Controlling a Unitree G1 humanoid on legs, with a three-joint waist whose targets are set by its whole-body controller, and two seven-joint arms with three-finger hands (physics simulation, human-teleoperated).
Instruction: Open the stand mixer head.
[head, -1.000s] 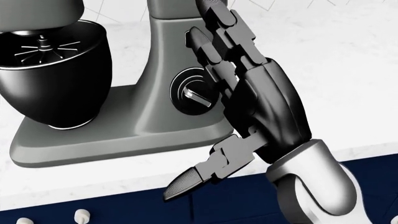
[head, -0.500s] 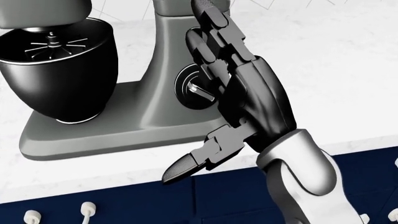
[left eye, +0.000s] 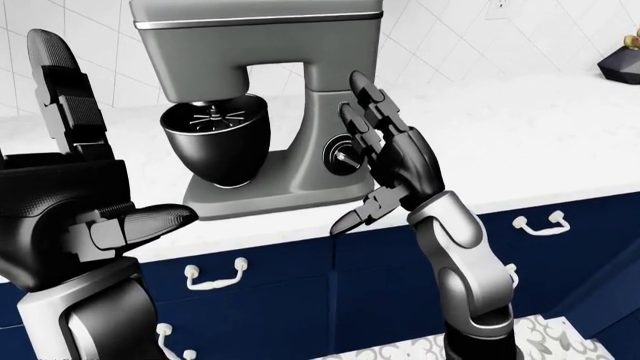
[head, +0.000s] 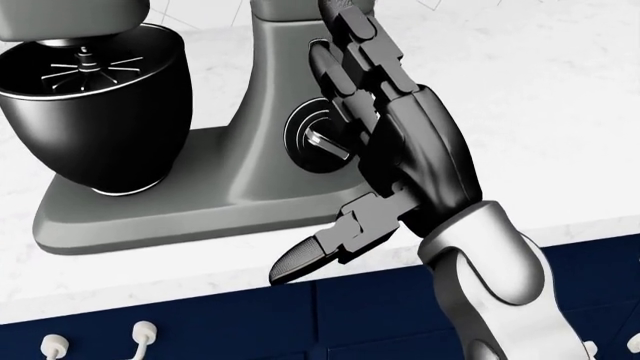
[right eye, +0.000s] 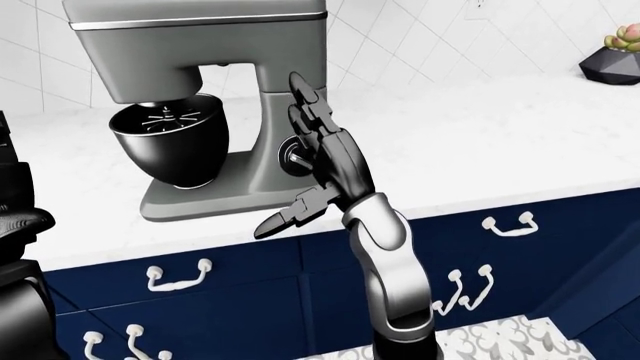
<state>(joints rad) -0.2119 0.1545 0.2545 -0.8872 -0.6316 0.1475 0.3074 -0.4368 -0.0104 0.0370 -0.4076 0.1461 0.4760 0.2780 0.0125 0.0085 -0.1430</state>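
1 stand mixer (left eye: 262, 90) w/ 1 black bowl (left eye: 217, 142) and 1 knob (head: 318, 141) just left of right hand (head: 400, 142); 2 hands incl. left hand (left eye: 62, 202); 1 plant pot (right eye: 612, 54) far right.

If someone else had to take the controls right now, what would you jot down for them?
Right hand: open, fingers stretched up beside the stand mixer column, just by the round lever dial; gripping nothing.
Left hand: open, raised at the left-eye view's left, well clear of the mixer.
The mixer stands on the white counter, black bowl in place under the head.
Done: the right hand is at the mixer's side.
Left: the mixer head is still down over the bowl; it has yet to be tilted up.
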